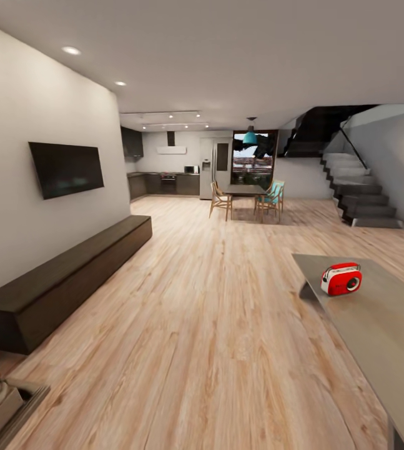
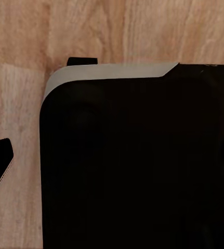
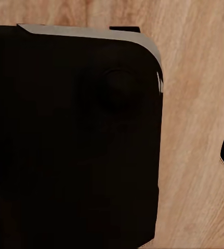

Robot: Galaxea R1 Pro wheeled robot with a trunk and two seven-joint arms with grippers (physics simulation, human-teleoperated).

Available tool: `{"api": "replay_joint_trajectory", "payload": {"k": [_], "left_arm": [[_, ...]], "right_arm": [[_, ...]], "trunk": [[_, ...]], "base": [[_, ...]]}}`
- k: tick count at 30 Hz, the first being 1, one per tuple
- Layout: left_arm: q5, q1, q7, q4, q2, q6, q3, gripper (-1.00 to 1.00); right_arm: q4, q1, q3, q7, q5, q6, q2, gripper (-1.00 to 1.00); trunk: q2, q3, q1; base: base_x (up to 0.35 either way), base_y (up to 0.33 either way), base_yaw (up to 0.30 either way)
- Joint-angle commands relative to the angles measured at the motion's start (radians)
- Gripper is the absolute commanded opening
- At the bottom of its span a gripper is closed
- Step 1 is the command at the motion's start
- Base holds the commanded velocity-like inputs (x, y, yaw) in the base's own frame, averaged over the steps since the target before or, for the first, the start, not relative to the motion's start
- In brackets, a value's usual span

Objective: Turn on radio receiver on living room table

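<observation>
The red radio receiver stood near the table's far corner, so the base needed to close in squarely first; neither arm's finger state could be told.

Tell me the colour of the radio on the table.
Bright red, with a white-silver band along its edge; the radio shows best in the head view.
</observation>
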Motion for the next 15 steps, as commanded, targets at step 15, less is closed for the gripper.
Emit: {"api": "replay_joint_trajectory", "payload": {"k": [15], "left_arm": [[0.0, 0.0, 0.0, 0.0, -0.001, 0.0, 0.0, 1.0]], "right_arm": [[0.0, 0.0, 0.002, 0.0, 0.0, 0.0, 0.0, 1.0]], "trunk": [[0.0, 0.0, 0.0]], "base": [[0.323, 0.0, 0.0]]}}
